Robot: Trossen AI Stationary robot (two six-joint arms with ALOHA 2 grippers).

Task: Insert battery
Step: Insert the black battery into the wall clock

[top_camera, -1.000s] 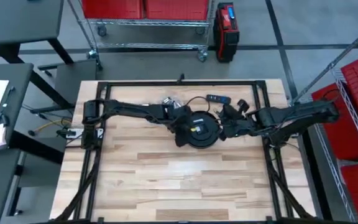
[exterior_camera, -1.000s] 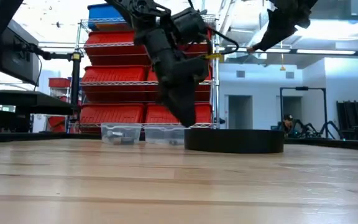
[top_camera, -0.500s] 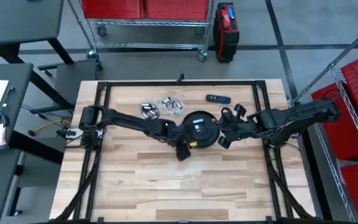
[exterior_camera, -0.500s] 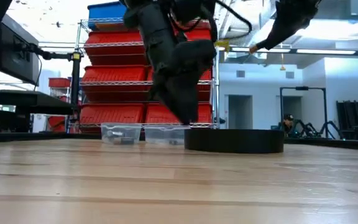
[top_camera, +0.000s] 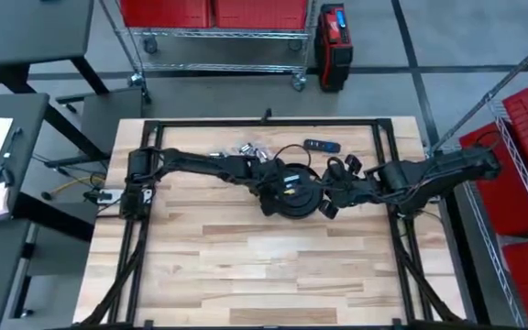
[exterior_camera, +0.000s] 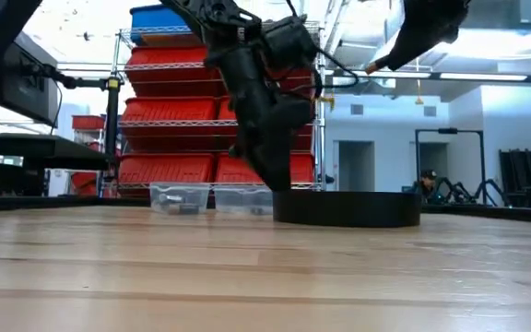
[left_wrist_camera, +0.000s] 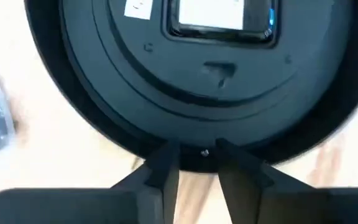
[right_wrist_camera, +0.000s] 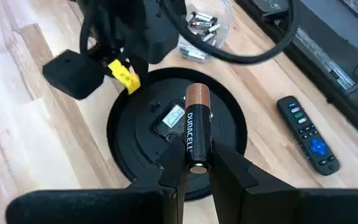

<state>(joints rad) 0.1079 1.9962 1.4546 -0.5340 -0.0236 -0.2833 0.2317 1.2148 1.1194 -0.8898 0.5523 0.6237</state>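
Note:
A round black device lies flat on the wooden table, a pale rectangle at the middle of its top. My right gripper hovers above the device's right side, shut on a black and copper battery. My left gripper stands at the device's left rim, its fingers a narrow gap apart, low by the table in the low view. My right gripper pinches the battery between its two fingers near the black end. The battery lies along the fingers, copper end pointing away from them, lifted clear above the device. My left gripper's fingertips reach the device's rim; I cannot tell whether they touch it.
A dark remote lies behind the device toward the far edge. Clear tubs of loose batteries stand at the far side, left of the remote, partly under my left arm. The near half of the table is bare wood.
My left arm swung toward the table's near edge, uncovering the tubs, then came back to the device's left rim. My right gripper has moved a little toward the near edge with the battery and stays shut on it.

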